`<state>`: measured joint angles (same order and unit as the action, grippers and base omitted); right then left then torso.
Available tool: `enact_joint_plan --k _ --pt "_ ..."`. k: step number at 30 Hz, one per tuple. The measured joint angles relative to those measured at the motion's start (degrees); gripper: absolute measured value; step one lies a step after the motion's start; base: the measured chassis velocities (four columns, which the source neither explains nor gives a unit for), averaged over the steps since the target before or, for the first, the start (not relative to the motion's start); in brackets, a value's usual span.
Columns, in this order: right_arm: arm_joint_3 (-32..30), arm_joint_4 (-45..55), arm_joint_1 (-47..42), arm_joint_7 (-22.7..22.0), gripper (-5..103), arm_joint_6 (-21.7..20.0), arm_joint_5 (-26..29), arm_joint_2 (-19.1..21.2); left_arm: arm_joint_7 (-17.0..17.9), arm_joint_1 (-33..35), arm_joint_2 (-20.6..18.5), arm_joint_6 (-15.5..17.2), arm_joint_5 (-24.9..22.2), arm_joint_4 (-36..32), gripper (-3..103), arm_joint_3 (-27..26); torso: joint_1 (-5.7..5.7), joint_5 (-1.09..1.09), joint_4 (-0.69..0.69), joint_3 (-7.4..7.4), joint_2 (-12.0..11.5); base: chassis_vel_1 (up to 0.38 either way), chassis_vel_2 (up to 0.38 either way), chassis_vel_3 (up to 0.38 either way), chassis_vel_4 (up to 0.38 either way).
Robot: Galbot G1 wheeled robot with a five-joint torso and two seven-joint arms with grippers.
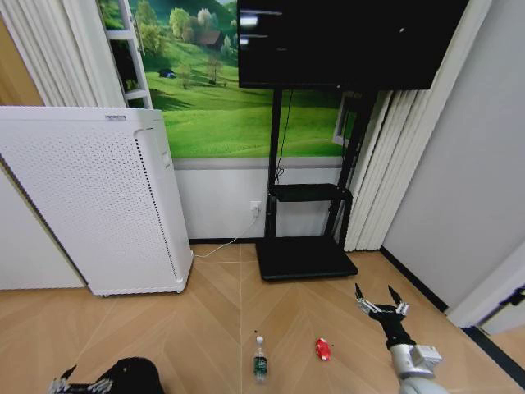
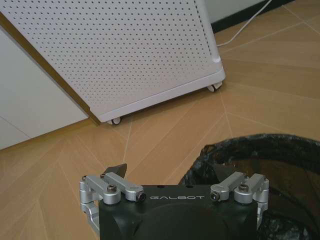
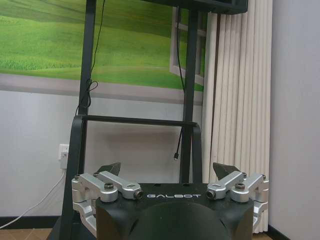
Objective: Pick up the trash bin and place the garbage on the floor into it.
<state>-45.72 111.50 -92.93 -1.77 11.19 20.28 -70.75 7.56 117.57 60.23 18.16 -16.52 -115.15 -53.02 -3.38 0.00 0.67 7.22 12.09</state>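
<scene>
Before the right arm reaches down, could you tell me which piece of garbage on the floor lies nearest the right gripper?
The crushed red can. It lies on the floor closer to the open right gripper than the clear plastic bottle with its green label, which lies farther toward the robot's left.

Trash bin [image 1: 130, 376] cut by frame edge; left end effector [image 1: 78, 384] partly cropped.

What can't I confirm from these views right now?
- Trash bin, head view: cut off by the bottom edge.
- Bottle and red can: too small to read.
</scene>
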Motion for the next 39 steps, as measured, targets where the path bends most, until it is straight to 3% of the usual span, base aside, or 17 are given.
enact_joint_plan --k 9,24,39 --pt "0.1 -0.4 0.2 0.0 100 0.1 -0.2 -0.1 -0.2 0.8 -0.8 0.6 3.7 3.0 98 0.5 0.00 0.00 0.00 0.01 0.0 0.000 0.000 0.000 0.000" --pt "0.7 -1.7 0.5 0.0 100 0.1 -2.0 -0.9 -2.3 -4.0 -0.8 -0.9 6.5 12.3 98 4.1 -0.01 0.00 0.01 0.02 0.0 0.000 0.000 0.000 0.000" --pt "2.4 -2.9 1.5 -0.3 100 -0.6 -2.6 -1.0 -3.4 -7.4 0.2 -1.4 6.7 16.2 102 6.8 0.00 0.01 0.01 0.03 0.0 0.000 0.000 0.000 0.000"
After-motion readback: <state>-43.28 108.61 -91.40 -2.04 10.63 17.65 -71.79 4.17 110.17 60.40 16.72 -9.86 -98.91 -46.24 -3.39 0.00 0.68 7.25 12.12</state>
